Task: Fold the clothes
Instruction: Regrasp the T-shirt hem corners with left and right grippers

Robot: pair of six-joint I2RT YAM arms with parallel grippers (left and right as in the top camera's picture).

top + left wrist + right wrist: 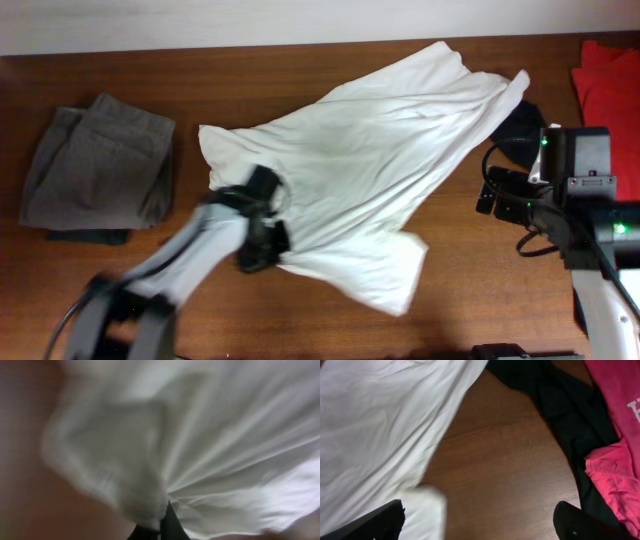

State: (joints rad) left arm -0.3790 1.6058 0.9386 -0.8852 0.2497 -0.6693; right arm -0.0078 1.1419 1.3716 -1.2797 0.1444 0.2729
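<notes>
We see the white shirt (370, 160) spread mid-surface, its long axis running diagonally from the far right corner toward the left half of the near edge. Our left tool (161, 527) pinches its near-left edge; our right tool (477, 521) hangs spread wide near the right edge

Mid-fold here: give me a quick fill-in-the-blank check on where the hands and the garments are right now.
The left hand is pinching the crumpled white cotton shirt, while the right hand is ____ and empty.
The folded grey-brown trousers lie on the shirt's ____ side.
The red cloth garment lies at the brown wooden table's ____ end, beyond the black cloth garment.
Missing words: open; left; right.
</notes>
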